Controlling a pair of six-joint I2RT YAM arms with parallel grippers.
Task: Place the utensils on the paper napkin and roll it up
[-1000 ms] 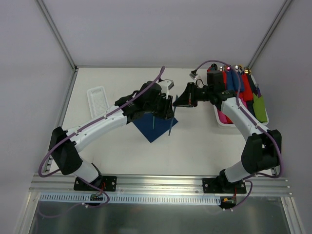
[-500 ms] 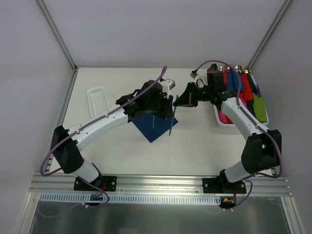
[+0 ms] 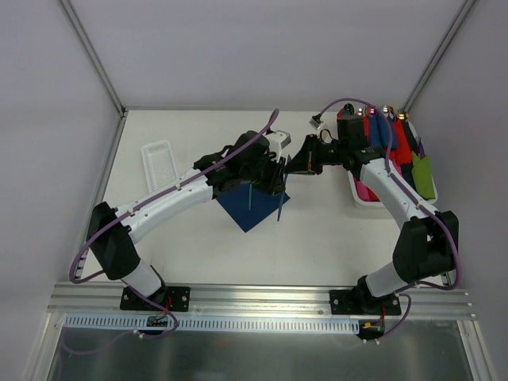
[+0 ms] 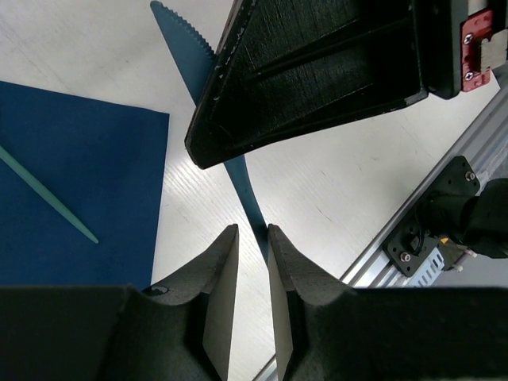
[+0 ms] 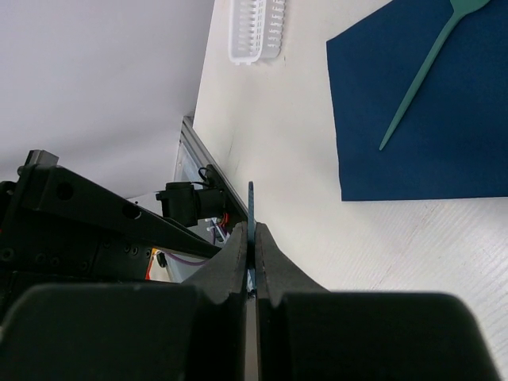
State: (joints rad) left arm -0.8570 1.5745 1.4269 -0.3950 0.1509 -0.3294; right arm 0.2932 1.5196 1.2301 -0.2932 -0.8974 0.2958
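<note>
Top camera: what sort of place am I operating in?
Probably a robot lab test cell: a white table boxed in by plain panels, an aluminium mounting rail along the near edge, and a tray of coloured napkin rolls staged as props.

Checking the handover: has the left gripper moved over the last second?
Yes, slightly. In the top view the left gripper has edged right, away from the white basket and closer to the right gripper, which holds the knife.

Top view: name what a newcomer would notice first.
The left claw and right claw meet mid-table beside the navy napkin, the right pinching a teal knife. Another teal utensil lies on the napkin; bright rolled bundles fill the tray at far right.
</note>
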